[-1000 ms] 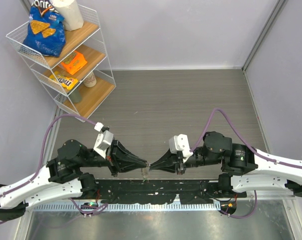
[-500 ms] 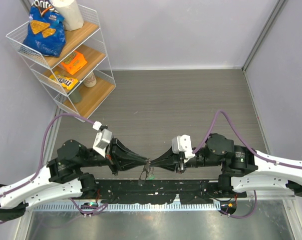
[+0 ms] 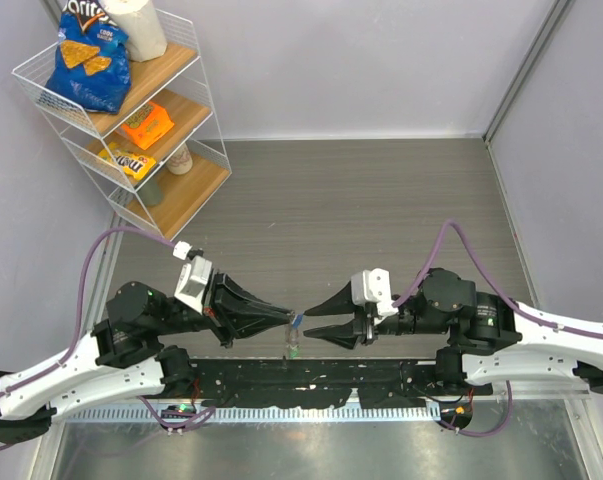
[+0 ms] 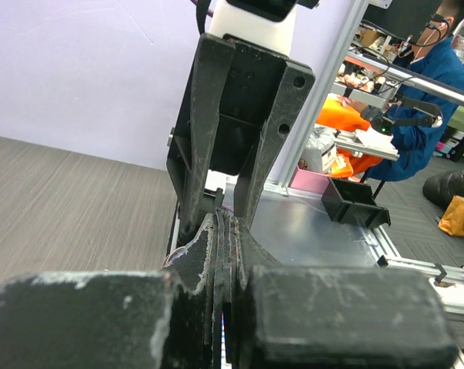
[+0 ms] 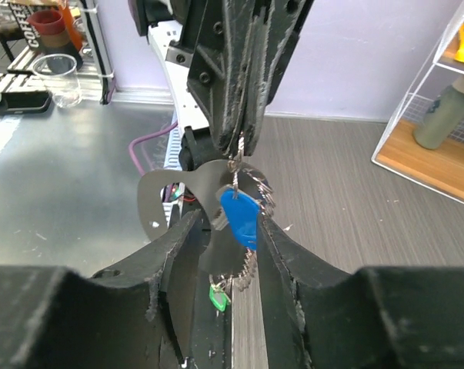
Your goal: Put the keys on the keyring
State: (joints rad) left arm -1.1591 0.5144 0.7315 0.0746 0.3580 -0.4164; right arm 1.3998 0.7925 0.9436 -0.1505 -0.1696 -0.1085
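Top external view: the left tool (image 3: 289, 318) and right tool (image 3: 312, 322) meet tip to tip low in the centre of the frame, above the near edge of the grey surface (image 3: 381, 200). A second ago the two tips were pressed together and the right tool was closed. Now its jaws have parted, one finger above and one below the meeting point, and the arm has drawn back a little to the right. The left tool has shifted slightly up and to the left, and its jaws are still pressed tight. The blue key (image 3: 297, 321) now shows between the two tips, where earlier it was hidden. The green key (image 3: 292, 351) hangs just below it.

In the right wrist view the left tool comes down from the top centre and pinches the top of the keyring (image 5: 248, 270). The blue key (image 5: 239, 217) hangs directly beneath those tips, between the spread fingers (image 5: 178, 254) of the right tool. Whether it touches either finger I cannot tell. The thin chain loops down behind it, and the green key (image 5: 216, 296) dangles at the bottom of it.

In the left wrist view its own fingers (image 4: 216, 254) lie closed, with the right tool's open jaws standing above them.
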